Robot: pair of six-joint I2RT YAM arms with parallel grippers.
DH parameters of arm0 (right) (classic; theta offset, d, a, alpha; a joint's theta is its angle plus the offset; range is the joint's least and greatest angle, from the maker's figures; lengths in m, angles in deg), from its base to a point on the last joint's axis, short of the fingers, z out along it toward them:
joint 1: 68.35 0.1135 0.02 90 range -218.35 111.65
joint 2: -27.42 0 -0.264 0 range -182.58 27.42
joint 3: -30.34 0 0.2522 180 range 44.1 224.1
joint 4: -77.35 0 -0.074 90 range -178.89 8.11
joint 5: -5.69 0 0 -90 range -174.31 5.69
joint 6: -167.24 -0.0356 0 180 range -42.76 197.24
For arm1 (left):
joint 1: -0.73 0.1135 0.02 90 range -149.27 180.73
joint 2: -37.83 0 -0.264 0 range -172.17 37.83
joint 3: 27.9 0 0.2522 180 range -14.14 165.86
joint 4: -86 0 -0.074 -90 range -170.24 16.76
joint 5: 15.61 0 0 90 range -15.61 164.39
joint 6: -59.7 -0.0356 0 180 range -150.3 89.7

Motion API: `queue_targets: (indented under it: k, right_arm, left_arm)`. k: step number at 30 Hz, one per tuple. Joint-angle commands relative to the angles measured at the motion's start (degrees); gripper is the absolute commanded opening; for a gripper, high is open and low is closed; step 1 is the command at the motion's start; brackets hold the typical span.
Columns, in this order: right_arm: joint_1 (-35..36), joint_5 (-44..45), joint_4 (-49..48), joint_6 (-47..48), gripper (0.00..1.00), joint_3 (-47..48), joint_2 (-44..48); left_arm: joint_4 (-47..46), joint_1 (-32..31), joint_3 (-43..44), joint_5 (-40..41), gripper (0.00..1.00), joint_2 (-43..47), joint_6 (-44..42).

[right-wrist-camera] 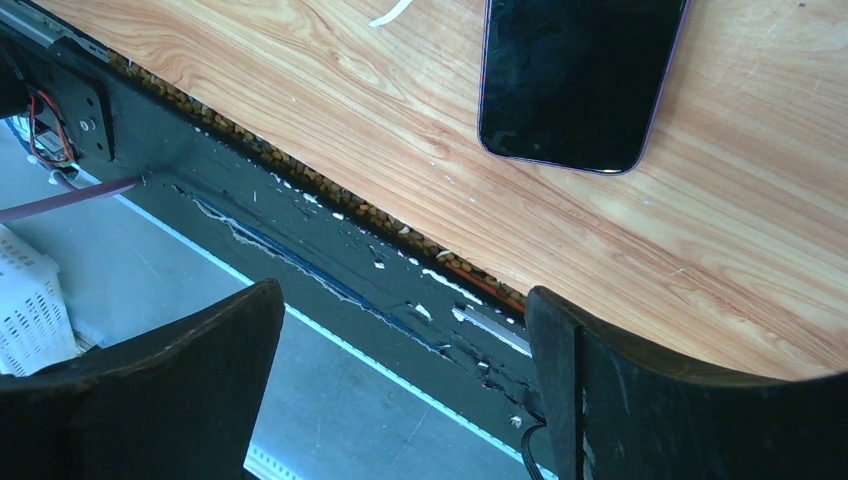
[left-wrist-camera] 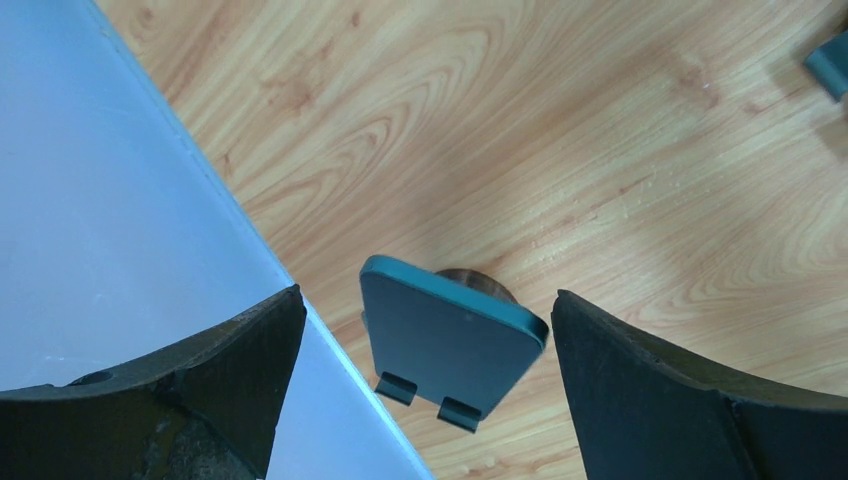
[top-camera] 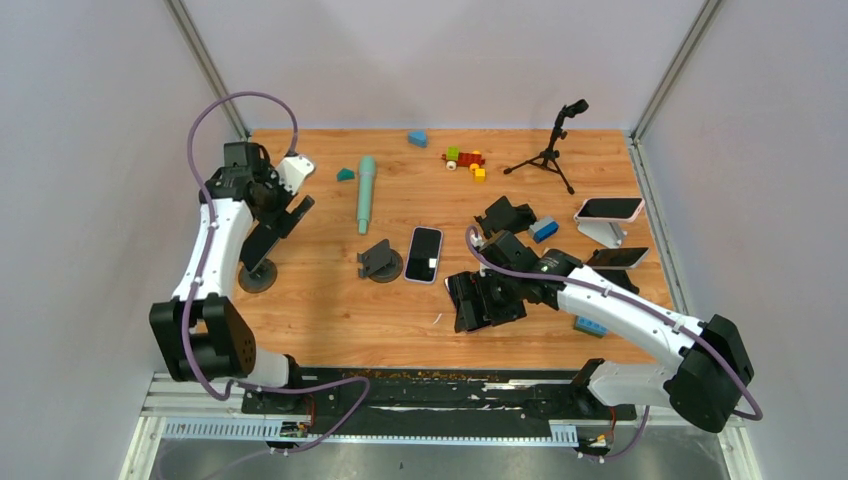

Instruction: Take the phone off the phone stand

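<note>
A pink phone (top-camera: 608, 208) rests on a white stand (top-camera: 606, 233) at the right. A second dark phone (top-camera: 618, 257) is propped just in front of it. A dark-screened phone (top-camera: 424, 254) lies flat mid-table beside an empty black stand (top-camera: 380, 262). My right gripper (top-camera: 485, 300) is open and empty; in its wrist view a dark phone (right-wrist-camera: 580, 80) lies flat on the wood beyond the fingers (right-wrist-camera: 640, 390). My left gripper (top-camera: 270, 232) is open above an empty dark stand (left-wrist-camera: 450, 345), whose round base (top-camera: 258, 278) sits near the left wall.
A teal microphone (top-camera: 366, 192), a small tripod (top-camera: 548, 150), coloured blocks (top-camera: 465, 160), a teal wedge (top-camera: 345, 174), a blue piece (top-camera: 417, 138), another black stand (top-camera: 505, 215) and a blue block (top-camera: 544, 229) lie around. The front edge and rail (right-wrist-camera: 330, 250) are under my right gripper.
</note>
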Motion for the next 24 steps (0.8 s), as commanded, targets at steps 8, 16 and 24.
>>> queue_targets:
  k: [8, 16, 24]
  right_arm:
    - [0.3, 1.7, -4.1, 2.0, 0.92, 6.6, -0.4]
    - [2.6, -4.1, -17.2, 3.8, 0.91, 22.1, -12.9]
    - [7.0, -8.0, -33.4, -1.2, 0.9, 41.4, -33.7]
  left_arm:
    - [-14.7, 0.6, -1.5, -9.8, 1.0, 19.8, 17.3]
    - [-22.3, 0.6, -5.8, 7.9, 1.0, 33.8, 50.4]
    - [-9.9, -0.3, -5.2, 6.7, 1.0, 42.2, 65.0]
